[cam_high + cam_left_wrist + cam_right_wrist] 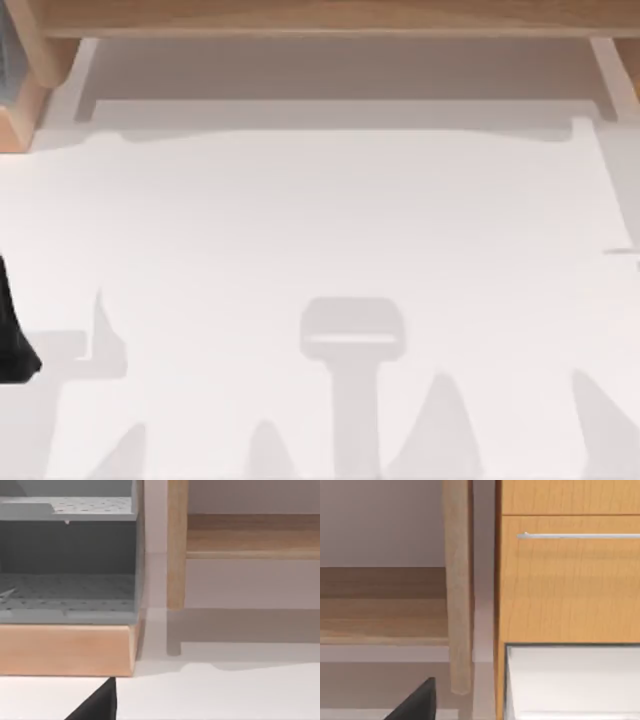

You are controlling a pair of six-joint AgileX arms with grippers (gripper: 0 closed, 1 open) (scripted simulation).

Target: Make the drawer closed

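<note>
- Seen from above, a wide beige-grey shadow lies on the white table by the light-wood furniture (pixel 320 15) along the table's far edge
- The white table (pixel 320 240) carries grey shadows
- A dark part of the left arm (pixel 12 330) shows at the table's left edge; whether the left pincer is apart or together cannot be told
- The left wrist view shows a grey perforated shelf unit (pixel 67 555) on a wooden base
- The right wrist view shows a wooden cabinet front (pixel 570 575) with a slim metal handle (pixel 577 536); the right pincer's state cannot be told
</note>
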